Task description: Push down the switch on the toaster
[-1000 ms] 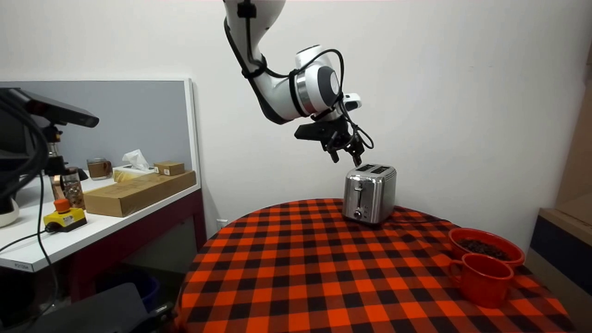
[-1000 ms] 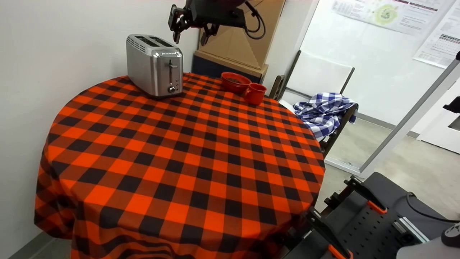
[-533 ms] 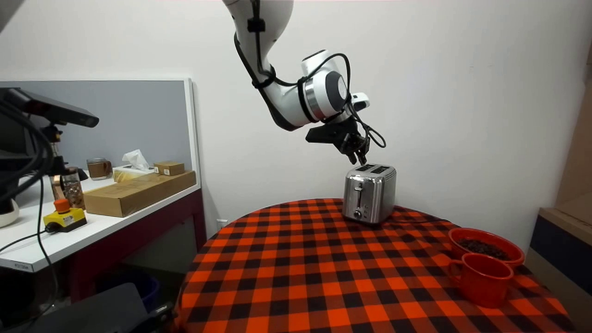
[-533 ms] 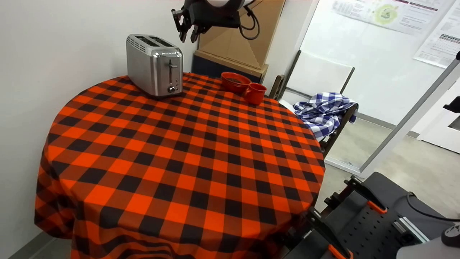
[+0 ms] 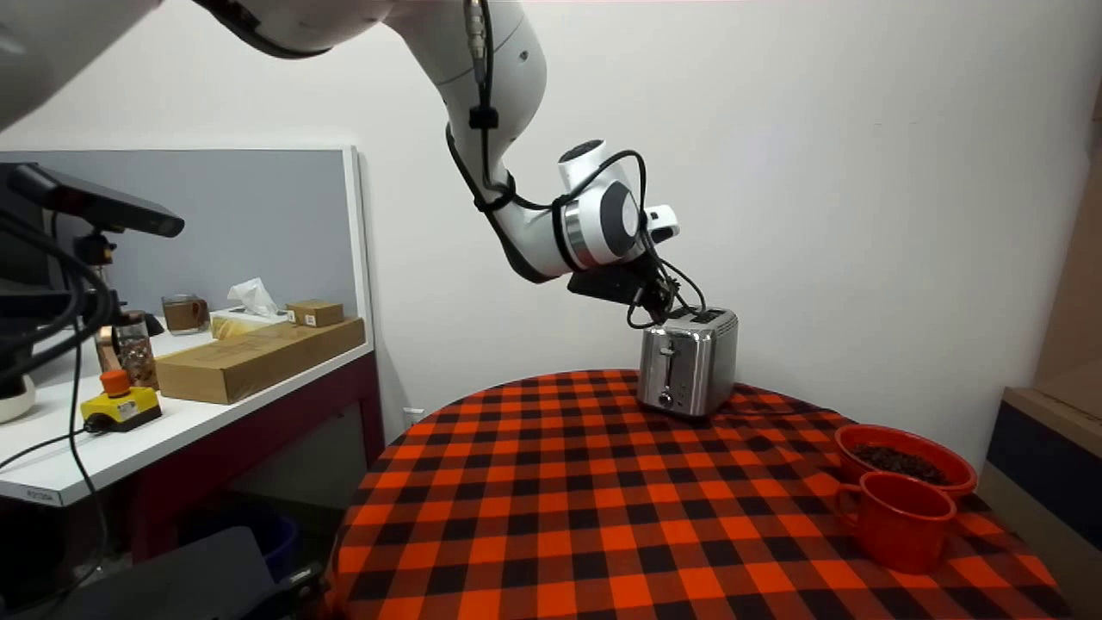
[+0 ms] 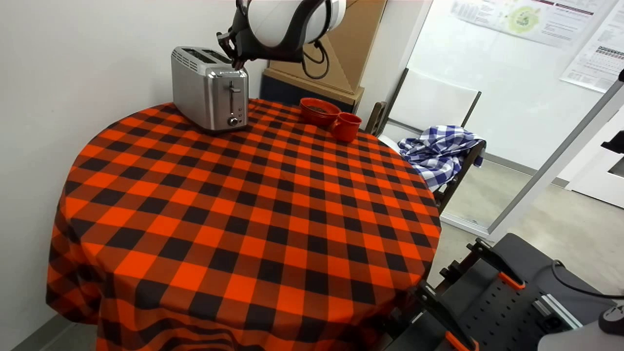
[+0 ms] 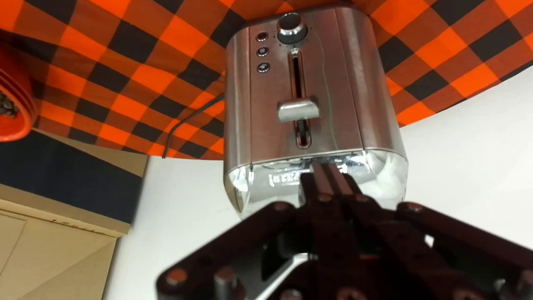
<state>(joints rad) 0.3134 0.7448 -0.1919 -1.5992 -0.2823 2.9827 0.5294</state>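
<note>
On the red-and-black checked tablecloth point(image 5: 516, 499) stands the toaster point(image 6: 195, 92), its switch point(image 7: 298, 109) just below the tool point(image 7: 325, 165), whose fingers point(image 7: 321, 179) are pressed together, holding nothing. Whether they touch the toaster's top edge is unclear; both exterior views show the gripper close to it.

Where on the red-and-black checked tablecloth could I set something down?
The widest bare patch is the middle of the tablecloth, bordered by the shiny silver toaster, the red handled mug and the cloth's curved edge. It's crowded near the toaster's top front edge, where the black gripper hangs, and beside the mug, where the round red bowl stands close.
</note>
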